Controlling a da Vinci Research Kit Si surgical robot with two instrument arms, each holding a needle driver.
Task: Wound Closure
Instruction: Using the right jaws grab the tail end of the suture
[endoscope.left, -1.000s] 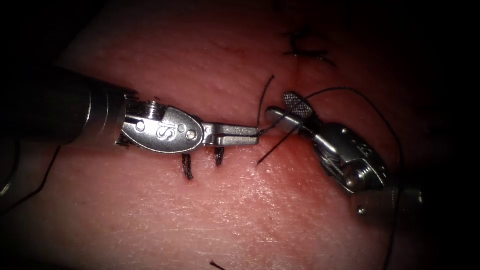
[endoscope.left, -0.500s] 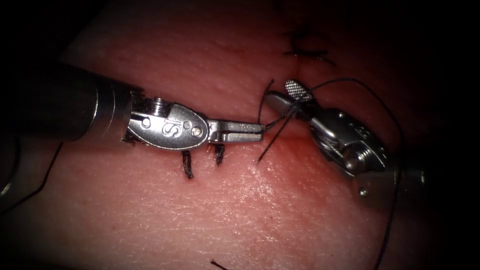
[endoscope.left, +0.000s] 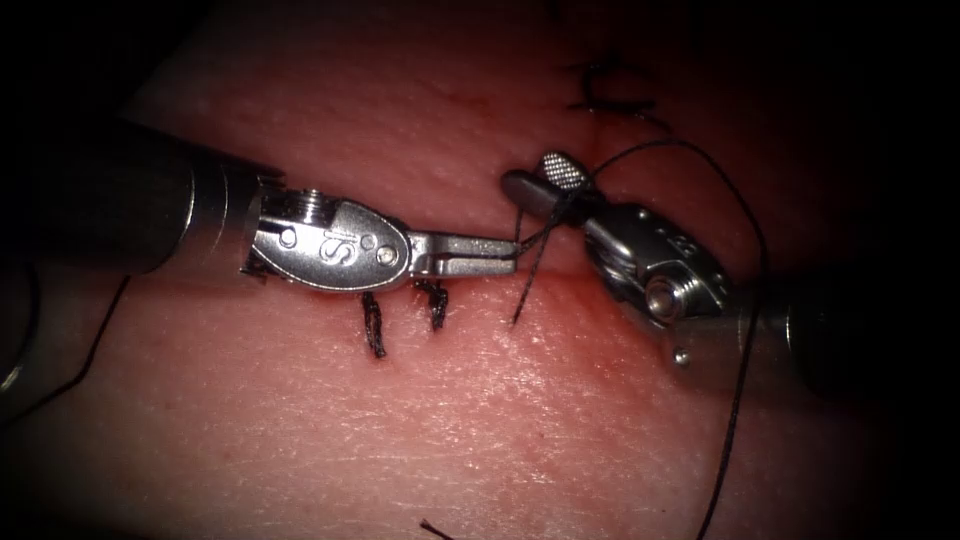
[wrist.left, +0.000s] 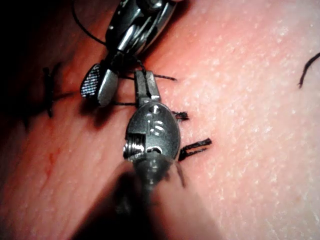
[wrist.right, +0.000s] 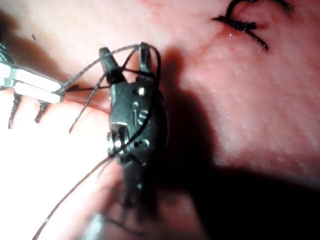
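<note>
The thread we see pinched in the left tool's closed jaws, looped around the right tool's parted, empty jaws over the tissue.

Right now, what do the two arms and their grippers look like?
Both arms are dark, thin shafts ending in small silver metal wrists. The left gripper has slim straight jaws in front of a rounded oval housing stamped with a marking and small rivets. The right gripper shows a cross-hatched pad on one jaw's face.
</note>
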